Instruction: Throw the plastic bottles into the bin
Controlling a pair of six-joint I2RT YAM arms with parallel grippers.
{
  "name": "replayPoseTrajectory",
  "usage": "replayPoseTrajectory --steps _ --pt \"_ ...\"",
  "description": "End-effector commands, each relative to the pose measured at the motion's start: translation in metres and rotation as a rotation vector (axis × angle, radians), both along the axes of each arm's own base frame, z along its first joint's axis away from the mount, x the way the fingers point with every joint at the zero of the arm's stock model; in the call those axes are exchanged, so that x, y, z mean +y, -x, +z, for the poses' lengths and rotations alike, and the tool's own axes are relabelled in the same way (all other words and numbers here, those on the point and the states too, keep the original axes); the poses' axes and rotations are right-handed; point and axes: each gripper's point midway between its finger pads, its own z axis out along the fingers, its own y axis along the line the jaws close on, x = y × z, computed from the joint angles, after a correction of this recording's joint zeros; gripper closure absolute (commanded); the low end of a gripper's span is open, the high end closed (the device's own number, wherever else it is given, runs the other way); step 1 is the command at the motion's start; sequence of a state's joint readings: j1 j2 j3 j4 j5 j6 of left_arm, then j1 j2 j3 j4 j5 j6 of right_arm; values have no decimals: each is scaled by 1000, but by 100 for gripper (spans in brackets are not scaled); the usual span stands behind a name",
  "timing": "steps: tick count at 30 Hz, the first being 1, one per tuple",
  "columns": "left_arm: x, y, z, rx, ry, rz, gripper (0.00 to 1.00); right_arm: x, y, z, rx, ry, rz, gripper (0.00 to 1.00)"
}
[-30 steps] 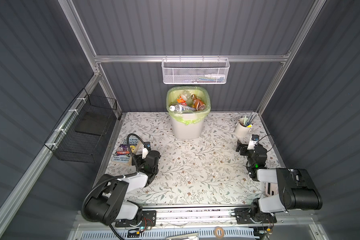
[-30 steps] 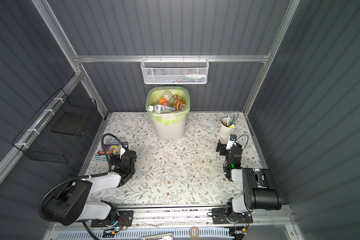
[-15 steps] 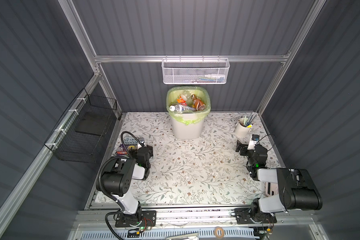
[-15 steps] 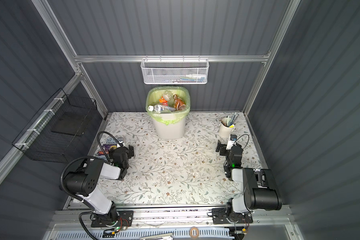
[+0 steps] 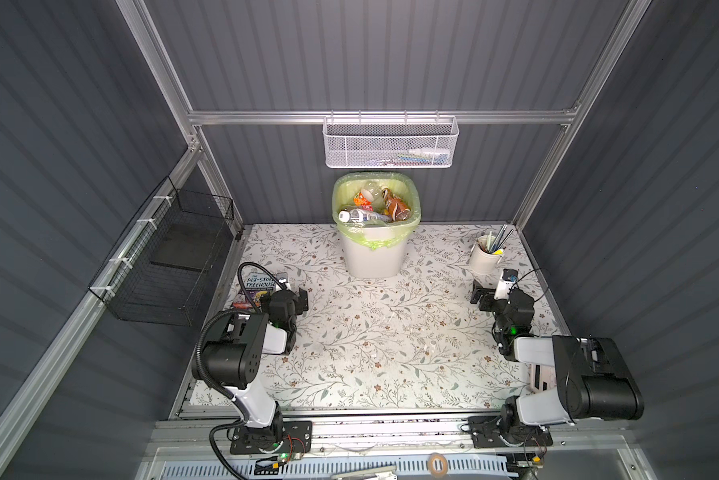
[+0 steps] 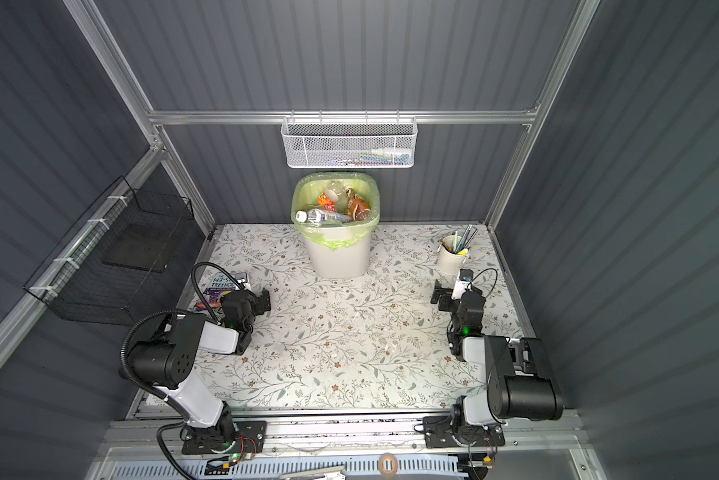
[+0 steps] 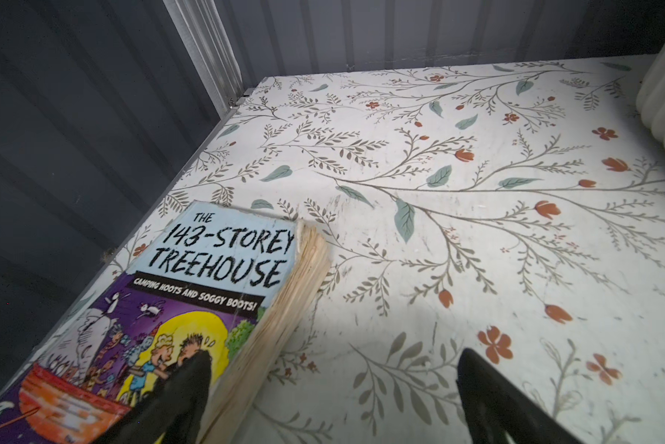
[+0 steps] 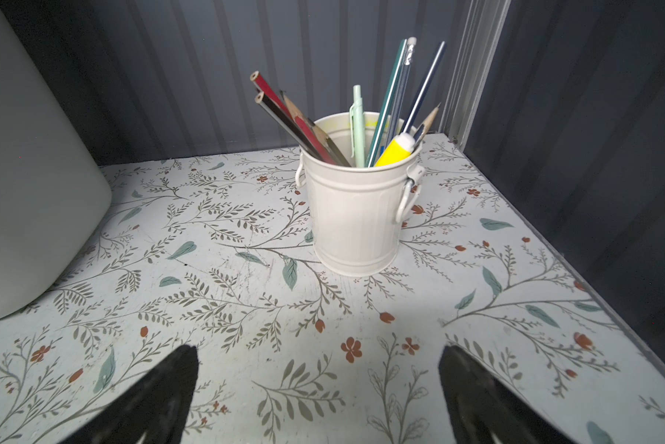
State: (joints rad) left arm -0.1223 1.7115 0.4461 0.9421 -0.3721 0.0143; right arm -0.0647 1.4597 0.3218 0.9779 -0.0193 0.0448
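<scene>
Holding: nothing. My left gripper (image 7: 333,369) stands spread wide and bare; my right gripper (image 8: 319,357) is the same.
Left side: my fingers sit low over the table (image 5: 391,345). One finger hangs above the cover of a book (image 7: 208,269) lying flat by the side wall; I cannot tell whether it touches. The book is not my job, so I see no reason to close.
Right side: my fingers point at a white cup (image 8: 356,219), near it but apart. Pencils and pens stand in it. Not mine either.
Bottles: every one of the plastic bottles (image 5: 364,215) that I can see lies inside the bin. A clear one with a white cap lies across the top, with brown and orange ones behind. I find none on the table in any view.
Bin: the bin (image 5: 374,257) is white, with a green bag (image 5: 415,195) folded over its rim. It stands at the middle of the back wall, well apart from both grippers, and looks nearly full.
Other containers: a white mesh basket (image 5: 391,145) hangs on the back rail above the bin, its contents too small to name. A black wire basket (image 5: 171,266) hangs on the left wall.
Judgement: the job looks done. Both arms sit at their own sides, clear of the bin, which reads as parked.
</scene>
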Motion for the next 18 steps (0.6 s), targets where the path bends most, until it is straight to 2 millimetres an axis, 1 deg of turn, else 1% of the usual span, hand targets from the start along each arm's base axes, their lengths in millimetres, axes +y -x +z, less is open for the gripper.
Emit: replayPoseTrajectory --steps 1,18 --pt "2 -3 2 -15 18 5 0 0 -1 2 -8 -7 0 1" --pt "2 -3 2 -14 18 5 0 0 -1 1 -3 -9 1 1"
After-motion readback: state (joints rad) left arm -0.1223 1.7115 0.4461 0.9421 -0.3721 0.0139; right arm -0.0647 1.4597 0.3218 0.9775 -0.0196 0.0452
